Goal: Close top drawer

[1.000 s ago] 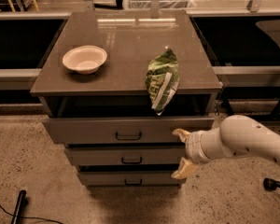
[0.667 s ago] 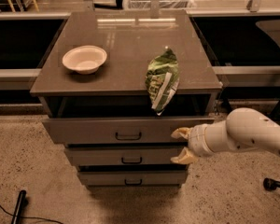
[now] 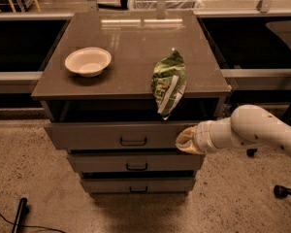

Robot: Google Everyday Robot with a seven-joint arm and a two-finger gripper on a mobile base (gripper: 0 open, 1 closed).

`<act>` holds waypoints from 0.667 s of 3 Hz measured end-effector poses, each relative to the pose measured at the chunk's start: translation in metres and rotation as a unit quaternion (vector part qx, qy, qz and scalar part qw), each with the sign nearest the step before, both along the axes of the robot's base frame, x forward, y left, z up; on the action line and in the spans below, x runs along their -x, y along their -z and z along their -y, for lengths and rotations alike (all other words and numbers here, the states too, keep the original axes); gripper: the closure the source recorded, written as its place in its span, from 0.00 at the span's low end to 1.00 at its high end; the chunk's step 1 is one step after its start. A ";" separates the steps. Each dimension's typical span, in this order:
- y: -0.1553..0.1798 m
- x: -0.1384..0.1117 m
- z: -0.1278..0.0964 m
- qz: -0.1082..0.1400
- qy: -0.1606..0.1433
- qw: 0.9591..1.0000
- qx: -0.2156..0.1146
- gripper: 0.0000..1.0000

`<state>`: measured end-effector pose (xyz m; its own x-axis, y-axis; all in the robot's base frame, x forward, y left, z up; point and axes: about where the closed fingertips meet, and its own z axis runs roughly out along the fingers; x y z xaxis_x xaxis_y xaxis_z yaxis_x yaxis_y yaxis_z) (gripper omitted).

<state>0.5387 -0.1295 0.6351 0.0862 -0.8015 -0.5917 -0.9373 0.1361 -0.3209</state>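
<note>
Gripper (image 3: 186,140) at the top drawer (image 3: 102,136), which stands pulled out.

I see my pincer against the right end of the drawer front; it is nearly closed. On the glossy brown cabinet top (image 3: 131,38) sit a white bowl (image 3: 88,61) at left and a green chip bag (image 3: 169,83) overhanging the front edge. Speckled floor (image 3: 34,178) lies below, with dark shelving behind.

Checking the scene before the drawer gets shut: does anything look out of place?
Yes: the green chip bag hangs over the front edge of the cabinet top, above the open top drawer. The claw sits at that drawer's front, right of the handle.
</note>
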 end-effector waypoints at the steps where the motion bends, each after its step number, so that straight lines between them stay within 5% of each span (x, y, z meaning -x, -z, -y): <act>1: 0.012 -0.013 0.000 0.001 0.007 1.000 0.005 0.85; 2: 0.012 -0.013 0.000 0.001 0.007 1.000 0.005 0.55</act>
<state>0.5514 -0.1298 0.6229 0.0765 -0.8087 -0.5832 -0.9344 0.1460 -0.3249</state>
